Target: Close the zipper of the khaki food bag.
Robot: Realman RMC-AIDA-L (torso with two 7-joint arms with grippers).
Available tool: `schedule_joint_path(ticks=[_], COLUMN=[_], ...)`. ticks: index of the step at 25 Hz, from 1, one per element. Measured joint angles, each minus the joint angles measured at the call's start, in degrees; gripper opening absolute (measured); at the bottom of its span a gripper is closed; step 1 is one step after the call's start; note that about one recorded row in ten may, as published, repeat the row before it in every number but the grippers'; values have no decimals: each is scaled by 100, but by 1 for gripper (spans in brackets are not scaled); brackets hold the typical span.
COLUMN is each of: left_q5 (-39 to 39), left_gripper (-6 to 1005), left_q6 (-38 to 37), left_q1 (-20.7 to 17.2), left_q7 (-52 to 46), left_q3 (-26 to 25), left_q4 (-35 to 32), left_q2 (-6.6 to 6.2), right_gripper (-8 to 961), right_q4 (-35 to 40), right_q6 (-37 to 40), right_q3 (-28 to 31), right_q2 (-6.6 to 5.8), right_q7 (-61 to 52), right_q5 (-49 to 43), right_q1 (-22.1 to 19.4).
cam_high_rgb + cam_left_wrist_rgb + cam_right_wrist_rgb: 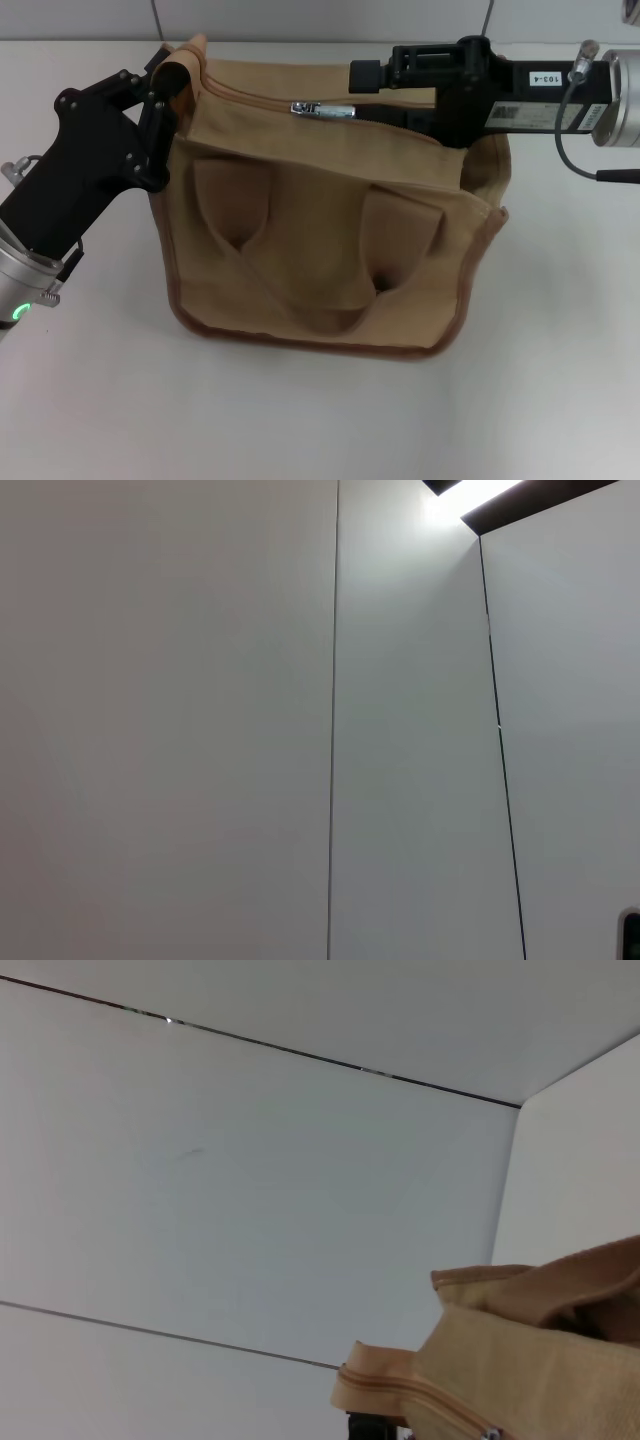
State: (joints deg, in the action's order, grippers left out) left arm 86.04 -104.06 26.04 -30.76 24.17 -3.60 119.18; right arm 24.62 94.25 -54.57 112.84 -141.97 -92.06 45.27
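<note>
The khaki food bag (pixel 330 230) stands in the middle of the white table, its handles lying flat on the front. The zipper (pixel 250 96) runs along its top. The silver slider (pixel 305 107) sits about mid-length, with the pull tab (pixel 337 112) pointing to the right. My left gripper (pixel 160 90) is shut on the bag's top left corner. My right gripper (pixel 365 78) reaches in over the bag's top, just beyond and right of the pull tab. The right wrist view shows the bag's end (pixel 540 1360) and zipper tape (pixel 400 1388). The left wrist view shows only wall panels.
The white table (pixel 300 420) spreads around the bag. A grey panelled wall (pixel 320 18) stands close behind it. The right arm's cable (pixel 570 140) hangs at the far right.
</note>
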Motion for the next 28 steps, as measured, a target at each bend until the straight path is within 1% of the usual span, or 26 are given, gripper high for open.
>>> schedule_joint_path(ticks=[9,18,24,28], left_q5=[1,1,1,0], left_gripper=[20,20,20,20], left_q6=[1,8,15,14], left_q1=[0,13,17,13], left_q7=[0,0,35,59], left_q3=[0,0,-3,-9], left_q4=[0,9,60,62], left_q2=[0,0,0,0], right_gripper=[563,564,564,564], right_q4=[25,18,6,-9], right_q6=[172,119,47,35], right_q3=[96,105,59,45], right_q2=[-3,-8,30,34], right_q7=[9,17,29,26], right_q5=[9,2,-21,-34], right_q1=[0,-3,61,73])
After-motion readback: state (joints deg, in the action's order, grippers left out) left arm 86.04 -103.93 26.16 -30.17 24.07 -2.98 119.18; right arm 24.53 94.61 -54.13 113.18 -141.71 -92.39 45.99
